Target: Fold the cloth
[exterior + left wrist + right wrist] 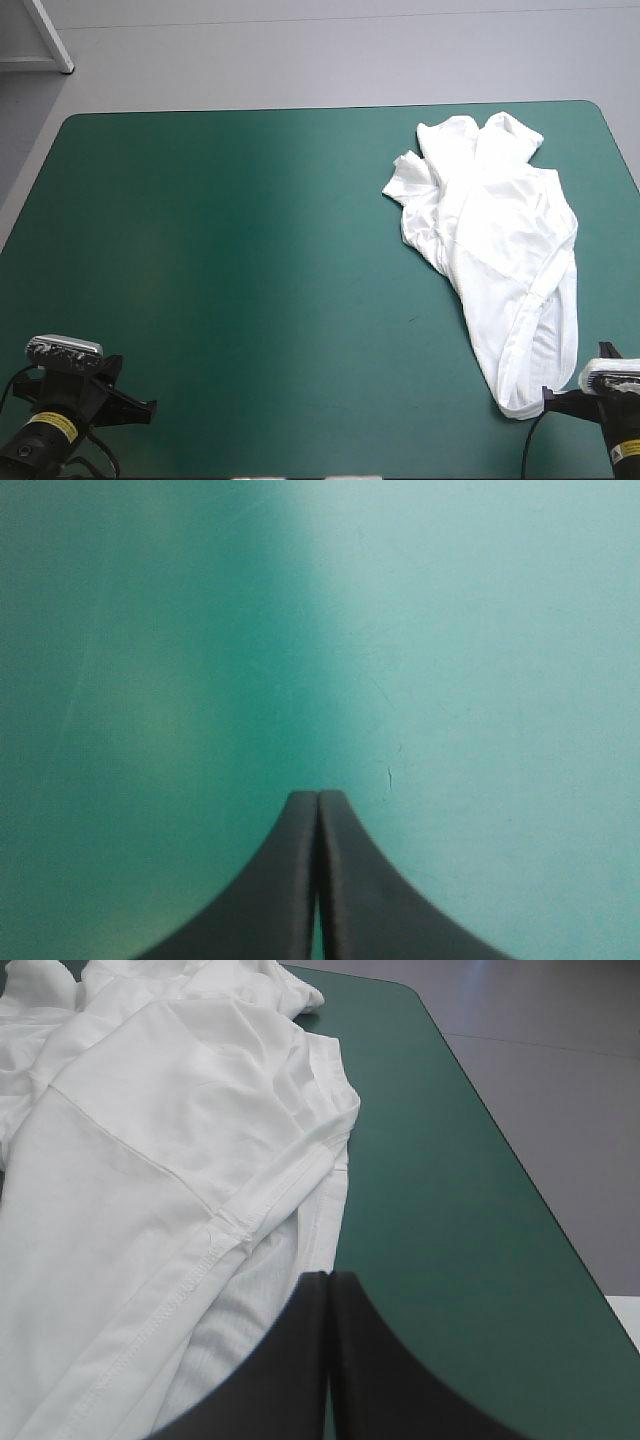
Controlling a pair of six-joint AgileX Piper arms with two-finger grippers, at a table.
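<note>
One T-shirt [500, 250], crumpled; it lies on the teal-green cover [220, 250].

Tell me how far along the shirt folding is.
Nothing looks done: the T-shirt lies in a crumpled heap on the right side of the table. Nothing is in hand either: the left gripper is shut over bare table, the right gripper shut with the T-shirt just ahead of it. Left to do: grasping it, spreading it flat, and every fold.

Right jaws closed, meeting in one pointed arch. White T-shirt [150, 1160] lies crumpled on the desk [450, 1210], seamed edge just beside the jaw tips. Teal-green cover bare alongside.
</note>
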